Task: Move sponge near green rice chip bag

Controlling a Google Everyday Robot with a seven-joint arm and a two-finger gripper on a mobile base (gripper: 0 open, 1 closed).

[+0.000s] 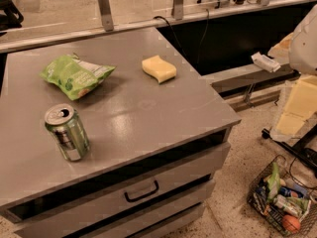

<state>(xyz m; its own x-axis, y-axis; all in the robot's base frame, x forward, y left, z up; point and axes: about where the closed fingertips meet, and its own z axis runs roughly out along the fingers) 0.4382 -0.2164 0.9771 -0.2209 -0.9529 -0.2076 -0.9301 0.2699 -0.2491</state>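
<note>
I judge the approach is not yet begun: my gripper (296, 108) hangs far right of the green rice chip bag (77, 76), beyond the grey cabinet top (148, 113), and its fingers are wide apart. The sponge (159, 68), a thick pale foam block with wavy sides, lies right of the crinkled bag, apart from it. Next I must reach over and pinch its soft flanks.
</note>
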